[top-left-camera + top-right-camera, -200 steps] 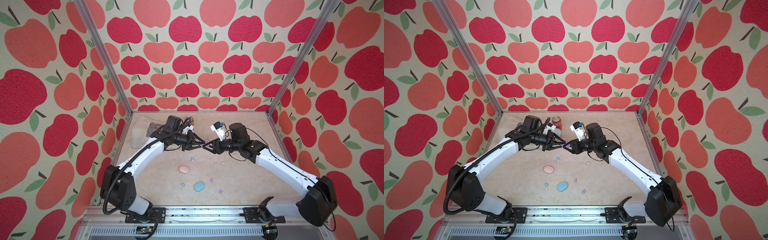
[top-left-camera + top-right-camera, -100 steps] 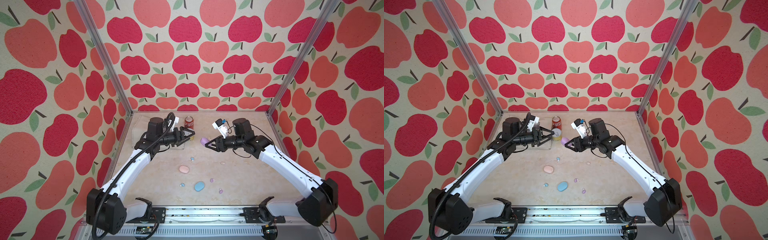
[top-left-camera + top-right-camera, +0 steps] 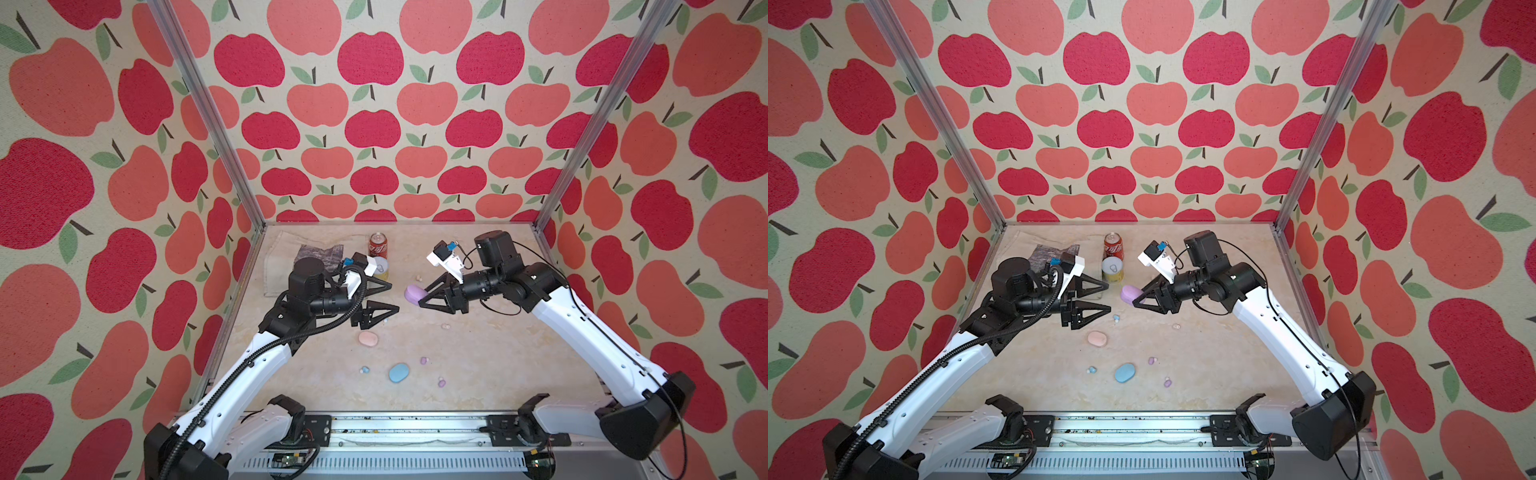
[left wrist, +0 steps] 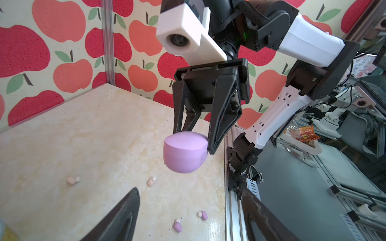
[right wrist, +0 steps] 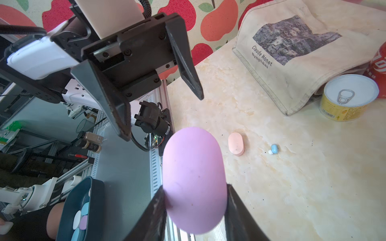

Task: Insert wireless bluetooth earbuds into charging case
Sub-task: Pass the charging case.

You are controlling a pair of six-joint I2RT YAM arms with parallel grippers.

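Note:
My right gripper (image 3: 421, 299) (image 5: 195, 194) is shut on the purple charging case (image 3: 413, 294) (image 4: 184, 152), held above the table's middle. Facing it a short gap away, my left gripper (image 3: 395, 297) (image 3: 1109, 297) stands open and empty. A pink case (image 3: 368, 338) and a blue case (image 3: 399, 372) lie on the table nearer the front. The earbuds lie loose on the table: two purple buds (image 3: 423, 360) (image 3: 441, 382), blue buds (image 3: 365, 369) (image 3: 1116, 318) and pink buds (image 3: 445, 326) (image 4: 73, 180).
A red cola can (image 3: 378, 245) and a yellow tin (image 3: 380, 268) stand at the back, beside a printed cloth tote bag (image 3: 286, 257) at the back left. Apple-patterned walls close three sides; the arms' mounting rail (image 3: 395, 428) runs along the front.
The two grippers met at the purple case a second ago. My left gripper has opened and drawn back to the left, while the right one keeps the case.

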